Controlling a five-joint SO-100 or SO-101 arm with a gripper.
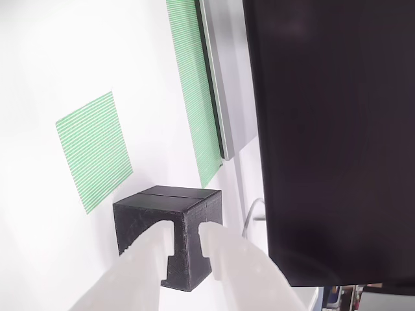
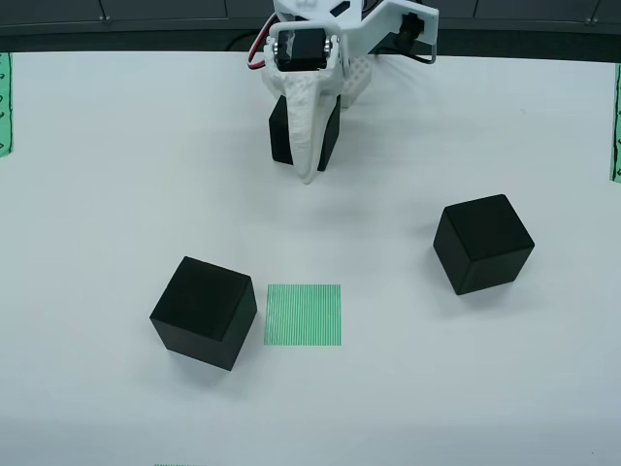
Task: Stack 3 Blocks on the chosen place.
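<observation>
Three black blocks lie on the white table. In the overhead view, one block [image 2: 282, 136] sits at the far middle under my gripper [image 2: 309, 167]. A second block [image 2: 204, 312] sits just left of the chosen place [image 2: 304, 315], a small green striped square. The third block [image 2: 483, 243] stands apart at the right. In the wrist view my gripper [image 1: 185, 234] hovers over the near corner of the block [image 1: 165, 204], its white fingers [image 1: 146, 259] shut and holding nothing. The chosen place [image 1: 94, 149] lies beyond it.
A long green striped band [image 1: 194, 91] runs beside a grey rail [image 1: 230, 84]. A large black body [image 1: 331, 136] takes up the right of the wrist view. Green strips [image 2: 5, 102] mark the table's side edges. Open table lies between the blocks.
</observation>
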